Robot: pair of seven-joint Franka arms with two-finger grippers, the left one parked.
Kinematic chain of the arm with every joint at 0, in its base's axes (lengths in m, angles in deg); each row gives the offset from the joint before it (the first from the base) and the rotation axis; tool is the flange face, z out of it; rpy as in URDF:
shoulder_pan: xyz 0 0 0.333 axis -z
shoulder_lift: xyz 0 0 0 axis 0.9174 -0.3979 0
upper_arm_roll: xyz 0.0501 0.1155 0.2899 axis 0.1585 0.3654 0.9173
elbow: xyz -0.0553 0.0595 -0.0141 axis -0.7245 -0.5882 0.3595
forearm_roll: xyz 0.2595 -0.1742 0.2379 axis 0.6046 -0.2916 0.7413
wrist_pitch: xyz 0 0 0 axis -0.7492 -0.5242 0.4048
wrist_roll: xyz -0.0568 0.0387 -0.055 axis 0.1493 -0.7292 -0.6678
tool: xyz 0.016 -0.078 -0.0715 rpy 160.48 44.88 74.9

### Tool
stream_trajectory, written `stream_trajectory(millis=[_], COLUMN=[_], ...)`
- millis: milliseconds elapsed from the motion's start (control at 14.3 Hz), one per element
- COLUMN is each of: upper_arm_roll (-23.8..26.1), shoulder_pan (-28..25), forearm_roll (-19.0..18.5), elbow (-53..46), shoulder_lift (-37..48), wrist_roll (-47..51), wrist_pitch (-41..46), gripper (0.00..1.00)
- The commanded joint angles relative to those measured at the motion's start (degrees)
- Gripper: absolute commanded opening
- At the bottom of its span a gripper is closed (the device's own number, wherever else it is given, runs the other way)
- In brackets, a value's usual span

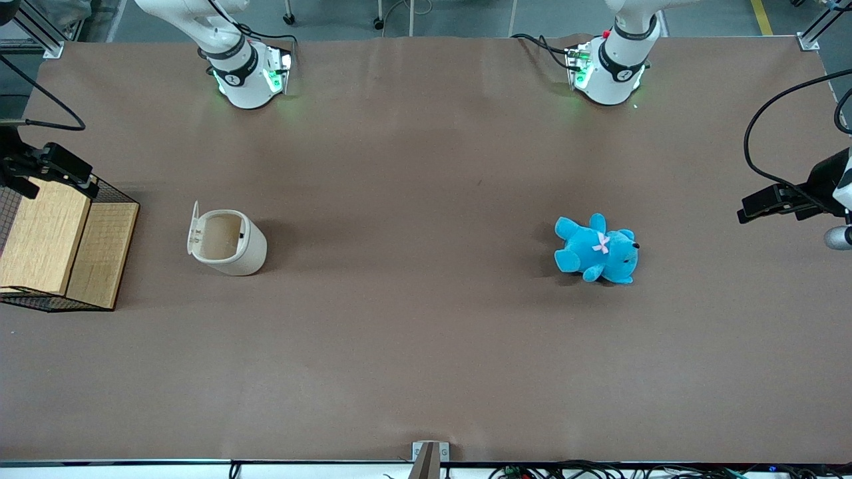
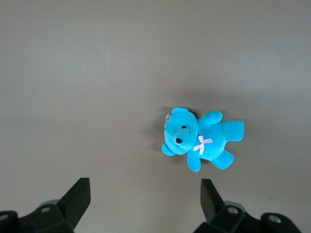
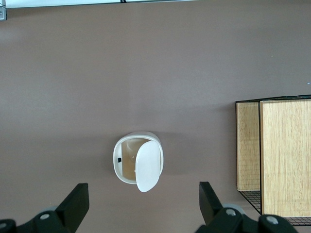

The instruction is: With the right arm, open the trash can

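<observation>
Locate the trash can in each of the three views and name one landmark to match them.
Front view: the trash can stands with its lid swung up, tan inside showing, beside the wire basket with the wooden box.
Right wrist view: the trash can lies below the open tool, lid raised.
Left wrist view: not in it.
Shared landmark: the wooden box in front and right wrist views.

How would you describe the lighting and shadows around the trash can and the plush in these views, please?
Front view: even light, soft shadow beside the trash can, another under the blue plush. Right wrist view: sharp, no glare; the open end effector hangs above the can's raised lid. Left wrist view: faint shadow around the plush.
</observation>
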Motion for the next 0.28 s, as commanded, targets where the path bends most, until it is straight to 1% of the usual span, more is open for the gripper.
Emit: stream_trajectory(millis=[0,209], upper_arm_roll=[0.1,0.1], shoulder_pan=[-0.2,-0.2], forearm_roll=[-0.8,-0.8], elbow=[2.6,3.0], shoulder_lift=[2.1,2.1], wrist_roll=[-0.1,-0.1], wrist_pitch=[-1.0,-0.8], gripper=[1.0,1.0])
